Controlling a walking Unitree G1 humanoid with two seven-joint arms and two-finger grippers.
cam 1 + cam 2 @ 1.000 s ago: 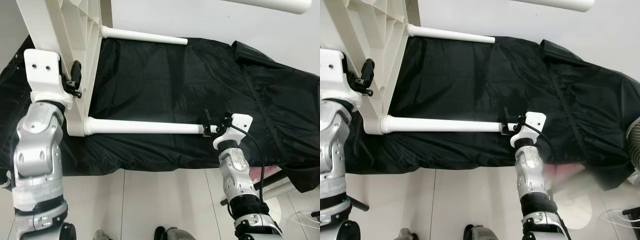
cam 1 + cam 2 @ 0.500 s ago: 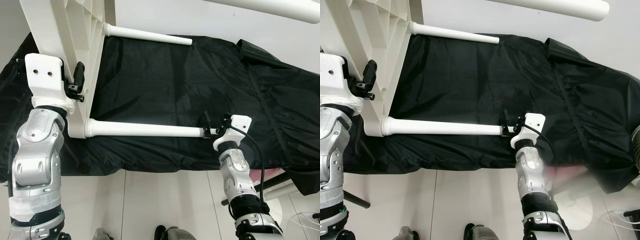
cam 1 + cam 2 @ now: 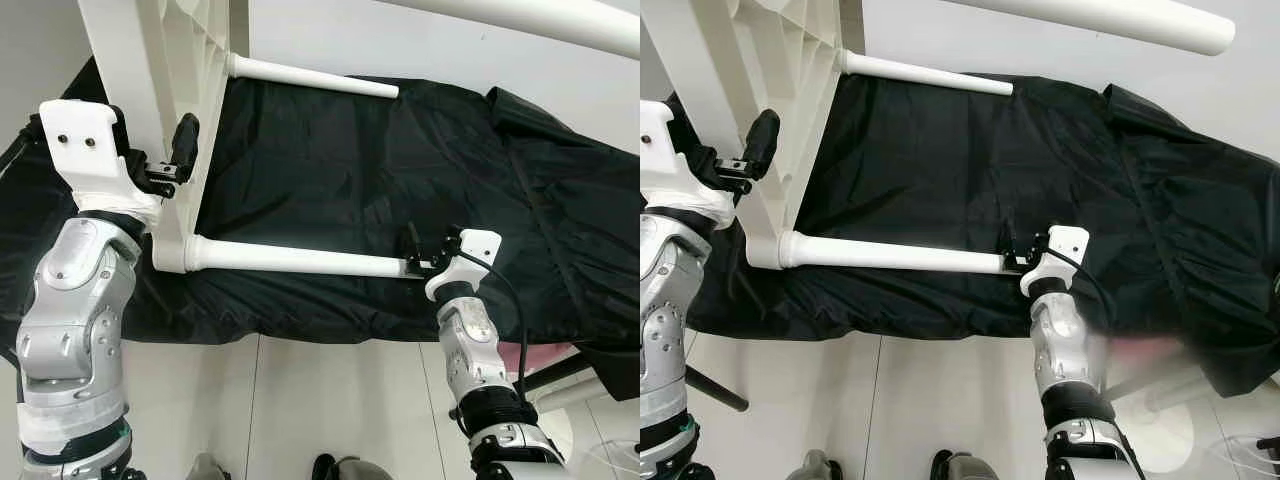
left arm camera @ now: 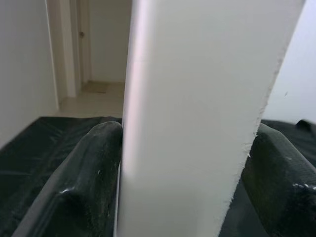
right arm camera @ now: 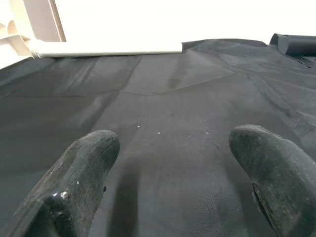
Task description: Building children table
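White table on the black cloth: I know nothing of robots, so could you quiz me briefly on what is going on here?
1. True or false: the left gripper clamps the white table by its panel, between its fingers.
2. What is between the right gripper's fingers? A) a table leg B) nothing, just black cloth beyond C) a screw
3. Fill in: the right gripper sits by the free end of the table's lower ____.
Key: 1 true; 2 B; 3 leg.
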